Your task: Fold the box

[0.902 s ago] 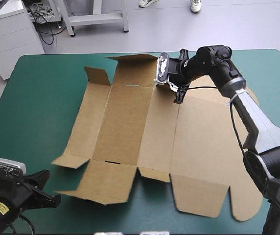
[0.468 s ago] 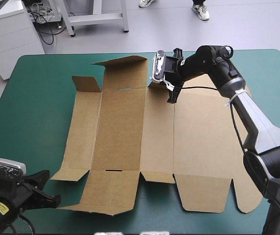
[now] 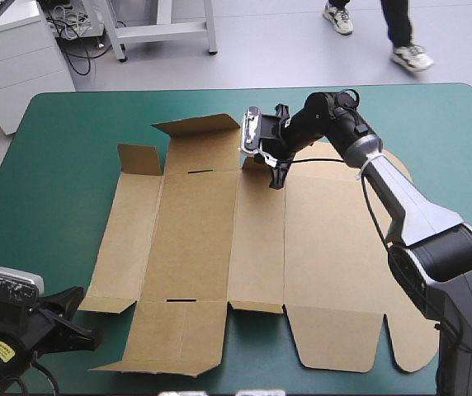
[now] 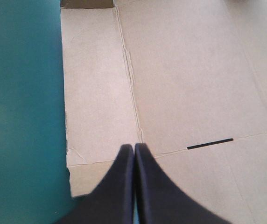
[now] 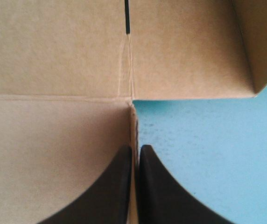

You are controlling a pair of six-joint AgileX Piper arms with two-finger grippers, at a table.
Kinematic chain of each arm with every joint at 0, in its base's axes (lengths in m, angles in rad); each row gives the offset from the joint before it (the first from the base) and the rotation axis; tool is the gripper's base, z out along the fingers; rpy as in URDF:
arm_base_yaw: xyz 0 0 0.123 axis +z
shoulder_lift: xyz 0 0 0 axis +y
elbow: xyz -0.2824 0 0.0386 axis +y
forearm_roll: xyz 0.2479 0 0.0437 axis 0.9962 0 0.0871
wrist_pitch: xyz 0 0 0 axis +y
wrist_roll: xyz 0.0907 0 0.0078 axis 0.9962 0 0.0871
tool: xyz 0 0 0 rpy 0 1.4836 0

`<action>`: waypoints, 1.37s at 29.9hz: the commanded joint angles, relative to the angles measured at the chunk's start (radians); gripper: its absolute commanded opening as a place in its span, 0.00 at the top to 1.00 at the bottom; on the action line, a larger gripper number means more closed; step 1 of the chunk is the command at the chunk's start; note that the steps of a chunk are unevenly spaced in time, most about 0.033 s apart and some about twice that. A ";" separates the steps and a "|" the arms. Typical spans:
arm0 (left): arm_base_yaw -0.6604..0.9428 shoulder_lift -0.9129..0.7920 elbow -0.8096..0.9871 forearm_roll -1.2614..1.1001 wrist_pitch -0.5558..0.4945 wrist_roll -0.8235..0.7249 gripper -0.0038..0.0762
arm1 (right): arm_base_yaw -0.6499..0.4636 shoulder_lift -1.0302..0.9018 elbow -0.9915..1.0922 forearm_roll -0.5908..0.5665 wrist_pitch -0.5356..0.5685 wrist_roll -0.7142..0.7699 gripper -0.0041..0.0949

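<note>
Nearly nothing's folded yet: the box (image 3: pixel 219 239) lies flat mid-desk (image 3: pixel 63 148), far flaps (image 3: pixel 199 125) tilted up. My right claw (image 5: pixel 134 149) pinches its far edge; my left claw (image 4: pixel 134 147) is closed, empty, by the near-left corner.

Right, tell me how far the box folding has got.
Barely begun: the box lies spread open, no walls tucked. In hand: the right gripper is shut on its far edge; the left gripper, shut, holds nothing. Left: raising and tucking every wall.

floor (image 3: pixel 285 49): pale grey | white cabinet (image 3: pixel 13 62): off table's (image 3: pixel 63 165) far-left corner | grey metal frame (image 3: pixel 158 33): beside it
</note>
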 commanded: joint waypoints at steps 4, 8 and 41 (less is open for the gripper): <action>-0.005 0.017 -0.029 -0.018 -0.061 -0.008 0.99 | -0.002 -0.059 -0.036 -0.021 -0.024 0.005 0.51; -0.005 0.017 -0.029 -0.018 -0.061 -0.008 0.99 | -0.002 -0.067 -0.036 -0.022 -0.022 0.039 0.41; -0.005 0.017 -0.029 -0.013 -0.069 -0.008 0.99 | -0.340 -0.595 0.281 -0.160 0.195 0.882 0.97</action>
